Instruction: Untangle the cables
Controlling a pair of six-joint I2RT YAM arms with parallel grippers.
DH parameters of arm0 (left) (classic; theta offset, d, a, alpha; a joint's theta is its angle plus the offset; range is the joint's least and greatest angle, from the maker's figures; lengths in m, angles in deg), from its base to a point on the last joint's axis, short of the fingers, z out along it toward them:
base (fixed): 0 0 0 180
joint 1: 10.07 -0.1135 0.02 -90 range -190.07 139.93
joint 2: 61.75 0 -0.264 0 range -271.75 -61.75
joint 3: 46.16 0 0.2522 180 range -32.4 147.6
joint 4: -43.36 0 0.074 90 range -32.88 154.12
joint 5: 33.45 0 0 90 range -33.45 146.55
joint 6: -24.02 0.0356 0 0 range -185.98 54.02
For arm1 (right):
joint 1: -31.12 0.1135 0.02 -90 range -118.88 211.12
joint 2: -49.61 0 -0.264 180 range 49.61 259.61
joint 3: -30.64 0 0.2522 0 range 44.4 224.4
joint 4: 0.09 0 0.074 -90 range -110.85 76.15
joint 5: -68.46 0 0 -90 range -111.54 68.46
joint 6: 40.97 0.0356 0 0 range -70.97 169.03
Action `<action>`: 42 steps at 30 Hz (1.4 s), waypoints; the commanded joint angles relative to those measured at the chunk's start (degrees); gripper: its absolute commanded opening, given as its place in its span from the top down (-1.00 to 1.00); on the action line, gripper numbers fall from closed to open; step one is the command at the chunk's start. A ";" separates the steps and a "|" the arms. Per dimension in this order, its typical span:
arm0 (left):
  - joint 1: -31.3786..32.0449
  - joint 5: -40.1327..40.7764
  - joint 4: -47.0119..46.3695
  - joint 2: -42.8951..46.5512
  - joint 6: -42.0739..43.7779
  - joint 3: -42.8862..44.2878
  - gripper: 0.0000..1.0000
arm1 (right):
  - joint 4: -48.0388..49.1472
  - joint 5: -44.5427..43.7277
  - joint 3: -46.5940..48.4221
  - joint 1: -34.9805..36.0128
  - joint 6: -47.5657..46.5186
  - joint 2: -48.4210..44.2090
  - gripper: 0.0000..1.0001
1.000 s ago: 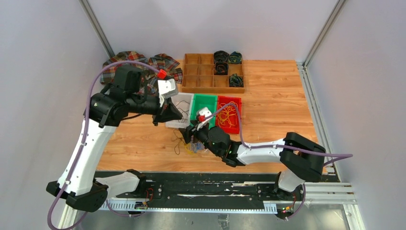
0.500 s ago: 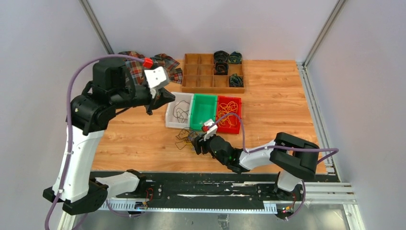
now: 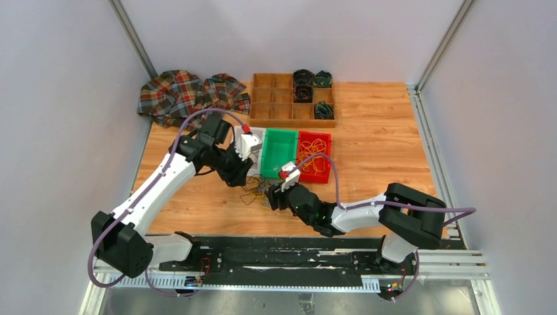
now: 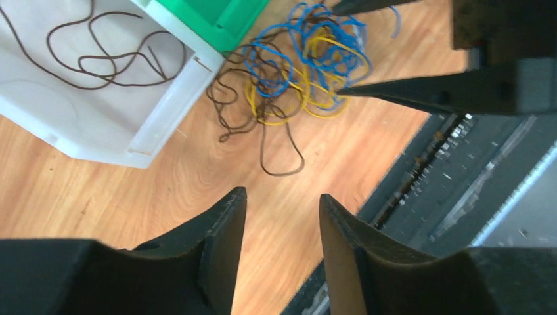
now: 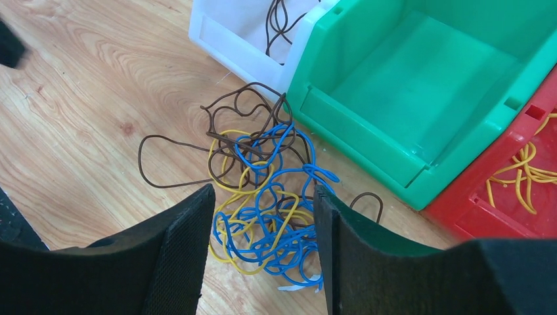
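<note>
The cables [image 5: 269,203] are a palm-sized tangle of blue, yellow and brown wire lying on the wooden table just in front of the green bin [image 5: 420,85]. My right gripper [image 5: 263,190] is open and low over the clump, one finger on each side of it. In the top view it [image 3: 270,197] reaches in from the right. My left gripper [image 4: 282,197] is open and empty above bare wood, with the tangle [image 4: 295,72] a little ahead of it. One brown cable [image 4: 98,59] lies in the white bin [image 4: 98,125].
Green bin [image 3: 279,152] and red bin [image 3: 314,156] stand side by side behind the clump; the red one holds yellow cables. A wooden divider tray [image 3: 292,100] with dark coils and a plaid cloth [image 3: 190,95] sit at the back. A black rail [image 3: 263,252] borders the near edge.
My left arm has swung down from high over the white bin to low beside the clump, and its gripper went from shut to open. The right gripper has also come down.
</note>
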 commanded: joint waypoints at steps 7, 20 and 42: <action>-2.99 0.24 -19.34 -6.30 -7.55 -11.03 0.05 | -0.70 -1.59 0.35 0.35 0.83 1.32 -0.09; -3.29 1.33 -27.73 -13.03 -11.21 -17.21 0.18 | -0.44 -0.99 0.81 0.43 0.58 2.83 -0.04; -3.96 -4.93 -14.05 -5.39 -4.95 -8.08 0.99 | -2.32 0.66 3.79 0.52 -1.37 1.24 -0.10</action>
